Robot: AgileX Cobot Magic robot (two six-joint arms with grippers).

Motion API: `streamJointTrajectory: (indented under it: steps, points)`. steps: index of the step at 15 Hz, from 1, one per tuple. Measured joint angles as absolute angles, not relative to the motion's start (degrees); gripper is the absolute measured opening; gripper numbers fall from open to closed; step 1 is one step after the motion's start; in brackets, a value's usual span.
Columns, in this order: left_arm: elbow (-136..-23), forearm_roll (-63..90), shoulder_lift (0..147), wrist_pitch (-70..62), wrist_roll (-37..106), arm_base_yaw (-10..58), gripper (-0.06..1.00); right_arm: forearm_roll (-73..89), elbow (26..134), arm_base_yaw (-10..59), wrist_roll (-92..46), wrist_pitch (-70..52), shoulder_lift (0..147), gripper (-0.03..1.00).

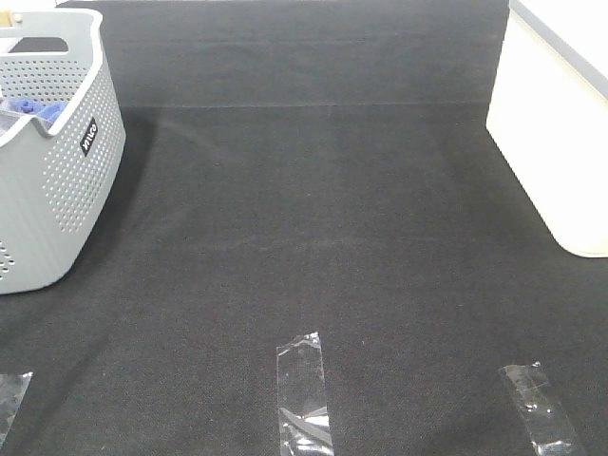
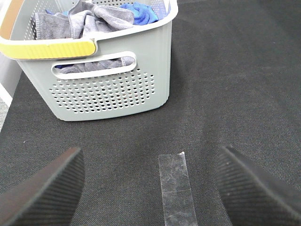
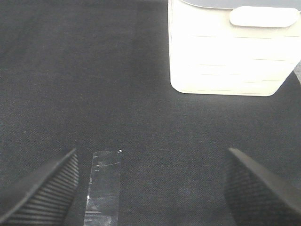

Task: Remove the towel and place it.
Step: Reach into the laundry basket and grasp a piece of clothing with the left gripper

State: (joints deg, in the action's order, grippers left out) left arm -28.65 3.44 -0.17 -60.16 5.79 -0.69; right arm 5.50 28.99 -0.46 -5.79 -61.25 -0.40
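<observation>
The towel [image 2: 96,20], slate grey-purple terry, lies crumpled inside the grey perforated basket [image 2: 108,94], and part of it shows through the handle slot. A bright blue cloth [image 2: 141,12] lies behind it in the same basket. My left gripper [image 2: 150,155] hovers open over the black mat, short of the basket, with nothing between its fingers [image 2: 51,188]. Well short of the white bin, my right gripper [image 3: 150,157] also stands open and empty above the mat. Neither gripper appears in the exterior high view, where the basket [image 1: 66,180] stands at the far left.
A white bin [image 1: 551,142] stands at the right edge and faces the right gripper [image 3: 230,56]. Clear tape strips [image 1: 304,394] [image 1: 540,408] [image 2: 178,188] [image 3: 104,186] are stuck on the black mat [image 1: 313,237]. The basket has a yellow handle [image 2: 47,48].
</observation>
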Motion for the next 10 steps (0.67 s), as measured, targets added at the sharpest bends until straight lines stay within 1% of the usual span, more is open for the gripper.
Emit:
streamJointTrajectory:
  steps: [10]
  points:
    - [-28.6,3.4,-0.2,-60.2,5.8,-0.7,0.74,5.5,29.0,-0.5,-5.8,-61.2,-0.4,0.78]
